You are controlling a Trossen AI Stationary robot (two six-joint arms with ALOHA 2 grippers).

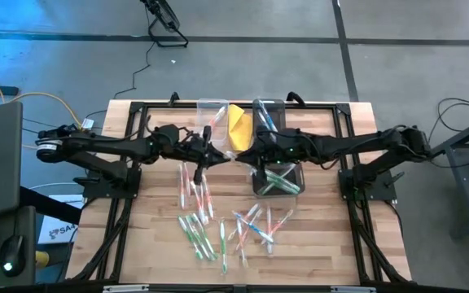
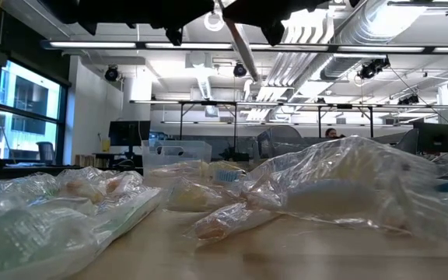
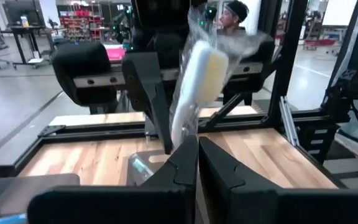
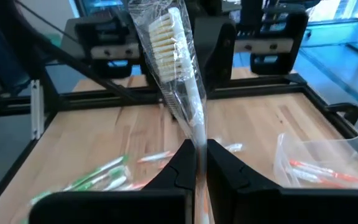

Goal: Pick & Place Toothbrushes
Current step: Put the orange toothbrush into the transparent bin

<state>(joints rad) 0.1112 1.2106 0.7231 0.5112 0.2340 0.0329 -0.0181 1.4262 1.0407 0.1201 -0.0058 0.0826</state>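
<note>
Several wrapped toothbrushes [image 1: 202, 232] lie loose on the wooden table, and more lie further right [image 1: 255, 221]. My left gripper [image 1: 218, 155] and my right gripper [image 1: 241, 155] meet tip to tip above the table's middle. Both are shut on what looks like one and the same clear-wrapped white toothbrush [image 4: 173, 50]. My left wrist view shows the back of its head [image 3: 202, 68]. Its stem shows between the fingers in the right wrist view. My left gripper [image 3: 197, 146] pinches the wrapped toothbrush's stem [image 3: 184, 127] between its two fingers, coming level from the table's left. The brush is lifted clear, and its head stands tilted above the fingers. My right gripper [image 4: 199, 149] pinches the same stem [image 4: 197, 134] between its two fingers, level from the table's right and across the brush. The bristled head [image 4: 165, 34] rises tilted above the fingers, inside loose clear wrap.
A clear bin [image 1: 212, 110] at the far side holds red toothbrushes [image 4: 319, 171], with a second bin [image 1: 267, 112] and a yellow folded object [image 1: 238, 124] beside it. Another bin [image 1: 295, 191] under the right arm holds green toothbrushes. Crumpled wrappers [image 2: 341, 183] fill the low view's foreground.
</note>
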